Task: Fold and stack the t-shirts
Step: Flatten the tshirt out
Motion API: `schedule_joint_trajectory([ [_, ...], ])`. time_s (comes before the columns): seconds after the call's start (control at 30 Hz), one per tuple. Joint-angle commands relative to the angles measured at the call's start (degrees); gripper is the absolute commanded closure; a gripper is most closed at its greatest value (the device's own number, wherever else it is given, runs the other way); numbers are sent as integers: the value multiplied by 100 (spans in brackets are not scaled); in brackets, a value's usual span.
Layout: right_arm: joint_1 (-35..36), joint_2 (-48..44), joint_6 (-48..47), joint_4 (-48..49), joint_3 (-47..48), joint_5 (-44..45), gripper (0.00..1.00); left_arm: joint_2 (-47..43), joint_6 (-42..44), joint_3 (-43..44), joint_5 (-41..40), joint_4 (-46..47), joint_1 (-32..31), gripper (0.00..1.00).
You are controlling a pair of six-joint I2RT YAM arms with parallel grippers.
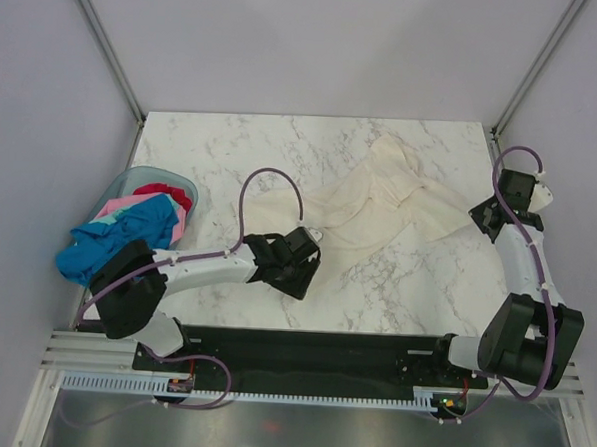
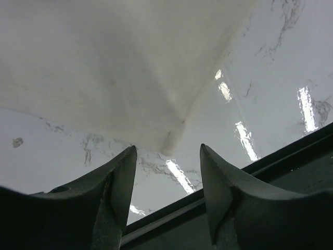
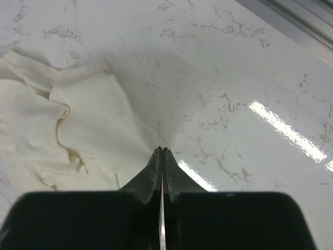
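Observation:
A cream-white t-shirt [image 1: 375, 202] lies crumpled across the middle and right of the marble table. My left gripper [image 1: 310, 246] is open and empty at the shirt's near left edge. In the left wrist view the shirt [image 2: 104, 67] ends in a corner just beyond the gripper [image 2: 167, 147]. My right gripper [image 1: 482, 221] is at the shirt's right end. In the right wrist view it [image 3: 163, 150] is shut, with the shirt [image 3: 88, 120] drawn to a point at its tips. A bright blue shirt [image 1: 112, 239], a pink shirt [image 1: 129, 207] and a red shirt [image 1: 160, 190] are piled at the left.
A pale blue plastic basket [image 1: 120, 182] at the table's left edge holds the coloured shirts, and the blue one spills over its near side. A black rail [image 1: 302, 349] runs along the near edge. Metal frame posts [image 1: 108, 43] stand at the back corners.

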Motion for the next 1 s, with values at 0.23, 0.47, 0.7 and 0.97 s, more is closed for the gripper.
schedule_joint_trajectory([
  [0.23, -3, -189, -52, 110, -92, -379, 100, 1067, 285, 402, -297, 433, -389, 47],
  [0.47, -11, -251, -70, 145, -171, -388, 100, 1332, 197, 341, -351, 381, -511, 68],
  [0.7, -3, -268, -52, 93, 21, -275, 100, 683, 47, 533, -578, -409, -538, 98],
  [0.97, -3, 92, 413, -979, 2635, -292, 100, -320, 890, 3914, -3152, -2711, -161, 98],
])
